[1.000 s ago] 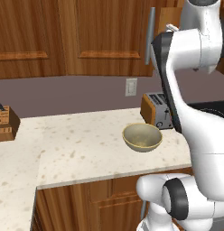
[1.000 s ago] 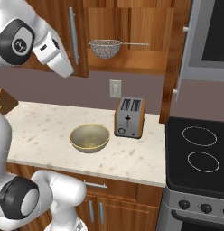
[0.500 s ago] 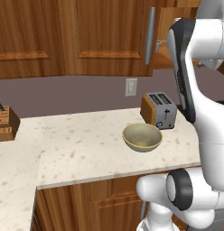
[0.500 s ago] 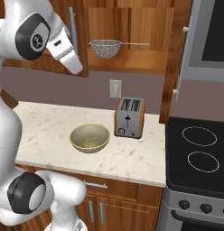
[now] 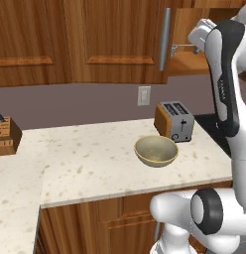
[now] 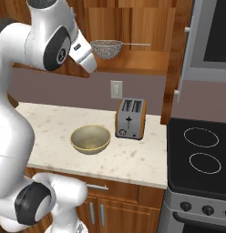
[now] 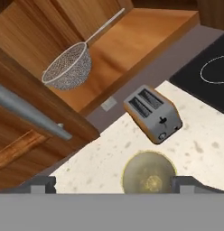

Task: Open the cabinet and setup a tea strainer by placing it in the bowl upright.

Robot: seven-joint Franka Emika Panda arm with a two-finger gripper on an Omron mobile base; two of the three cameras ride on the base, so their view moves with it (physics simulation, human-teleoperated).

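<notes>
With the cabinet (image 6: pixel 133 27) open, your gripper (image 7: pixel 113 184) hangs empty, fingers spread wide. The tea strainer (image 7: pixel 67 67) sits up on the shelf, well ahead of the tips and off toward the door handle (image 7: pixel 28 111) side; the bowl (image 7: pixel 148 173) lies right between them, down on the counter (image 7: pixel 208 135). It looks light and stiff, the mesh easily dented, so take the rim. Its thin handle runs back along the shelf, cup opening upward.
</notes>
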